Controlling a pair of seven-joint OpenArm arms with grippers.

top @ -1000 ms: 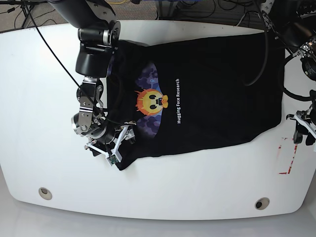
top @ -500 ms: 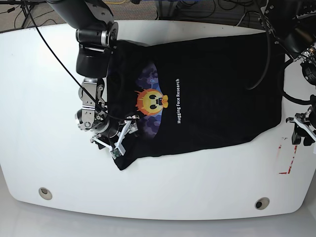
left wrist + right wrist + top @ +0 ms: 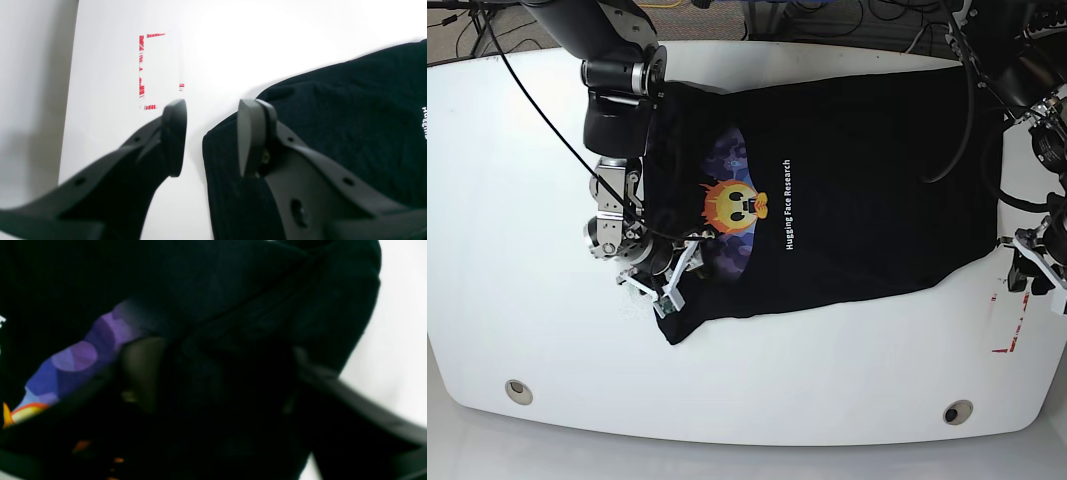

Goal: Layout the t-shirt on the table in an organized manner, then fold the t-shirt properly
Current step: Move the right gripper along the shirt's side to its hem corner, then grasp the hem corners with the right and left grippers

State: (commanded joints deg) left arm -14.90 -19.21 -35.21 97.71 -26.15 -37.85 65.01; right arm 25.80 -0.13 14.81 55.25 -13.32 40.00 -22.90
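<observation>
Black cloth — the t-shirt [image 3: 857,220] — lies spread across the middle of the white tabletop [image 3: 727,400], reaching toward its far edge. The right jaws [image 3: 220,376] are parted over the shirt's print side, while the left jaws [image 3: 211,138] — also apart — hang near the tabletop's right edge, beside red tape marks [image 3: 141,70].

From my base view: thin, dark, looping cables [image 3: 888,15] lie along the top, against a dark backdrop [image 3: 502,12]; a smooth, pale grey surface [image 3: 727,462] spans the bottom.
</observation>
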